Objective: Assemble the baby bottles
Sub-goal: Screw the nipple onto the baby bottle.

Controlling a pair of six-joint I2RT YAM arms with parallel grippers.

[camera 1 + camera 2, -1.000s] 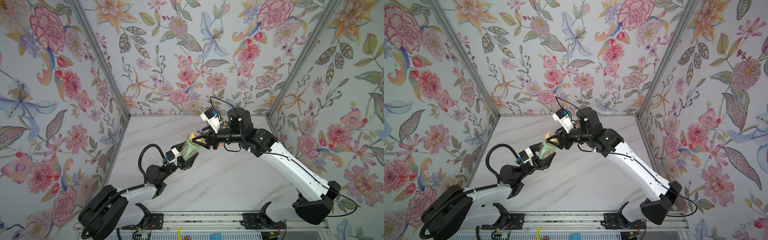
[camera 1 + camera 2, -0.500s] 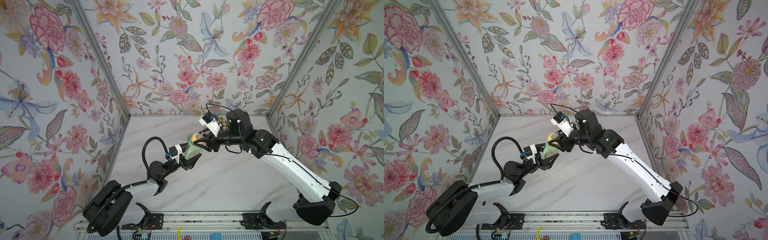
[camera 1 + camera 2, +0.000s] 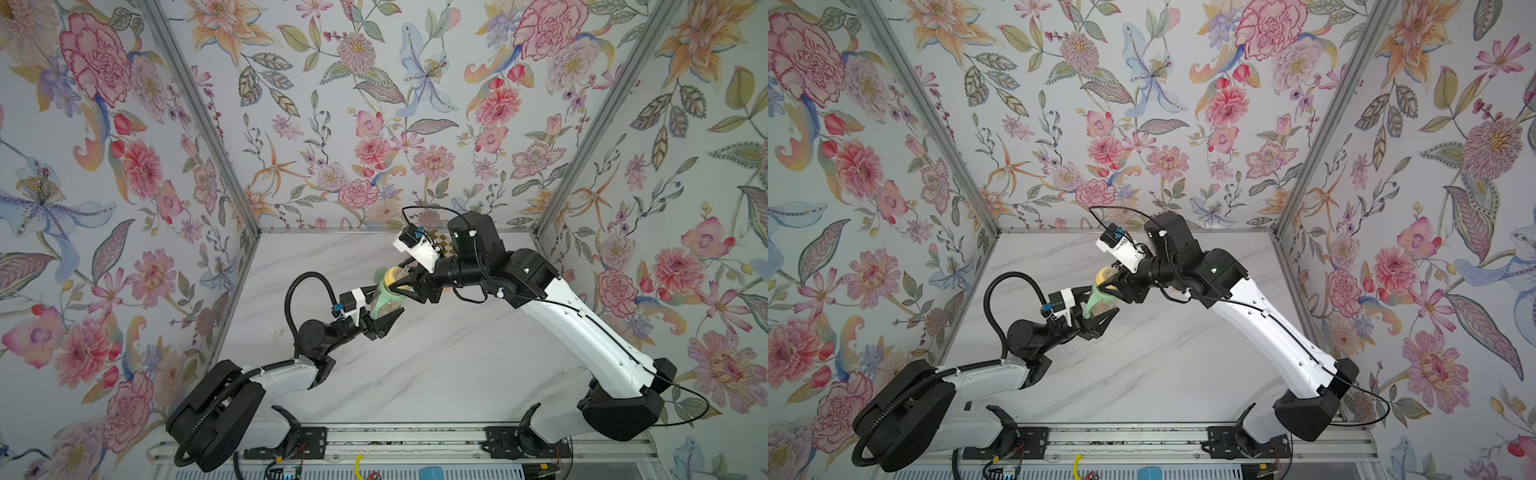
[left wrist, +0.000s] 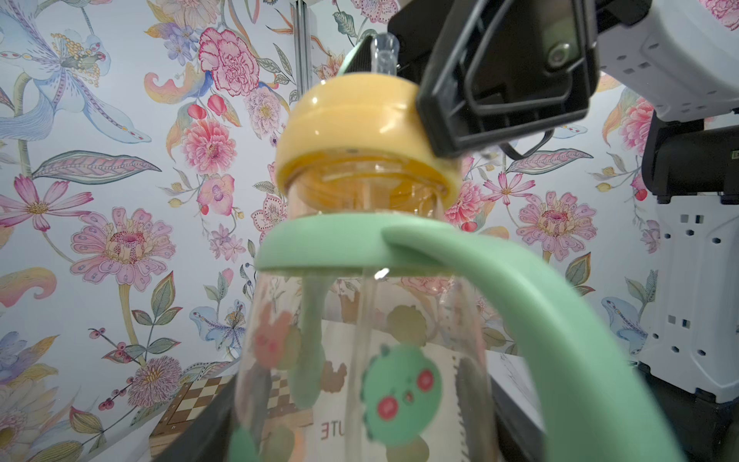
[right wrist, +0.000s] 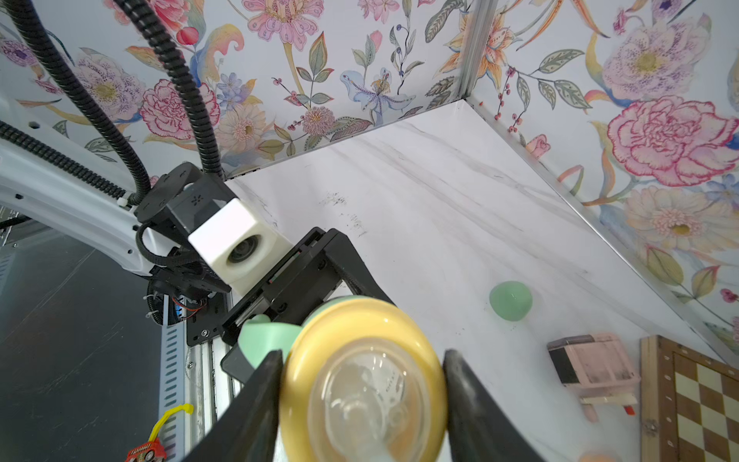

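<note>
1. The baby bottle (image 3: 384, 303) (image 3: 1098, 305) is held clear of the marble table (image 3: 415, 374), between the two arms, near mid-table. It is tilted, with its nipple end toward the right arm.
2. The left gripper (image 3: 380, 320) (image 3: 1096, 318) is still more than half open, clamped on the clear printed body of the bottle at its lower part.
3. The right gripper (image 5: 362, 384) (image 3: 399, 284) stands about half open, its two fingers (image 5: 256, 400) pressed against opposite sides of the yellow nipple ring (image 5: 360, 320) (image 4: 352, 120).
4. The ring sits on the bottle neck with its clear nipple (image 4: 384, 52) projecting from the top. In the left wrist view it looks slightly askew. Whether it is threaded home cannot be told.
5. The mint-green collar (image 4: 320, 248) is around the neck just below the ring, and a band of clear neck shows between them. One handle (image 4: 560, 320) curves down beside the body.
6. The mint-green dome cap (image 5: 510, 300) lies on the table, apart from the bottle and from both grippers.
7. The pink perfume bottle (image 5: 592, 368) rests on the table near the cap and just beside a chessboard (image 5: 700, 400) (image 3: 441, 241), which lies at the far edge of the table.
</note>
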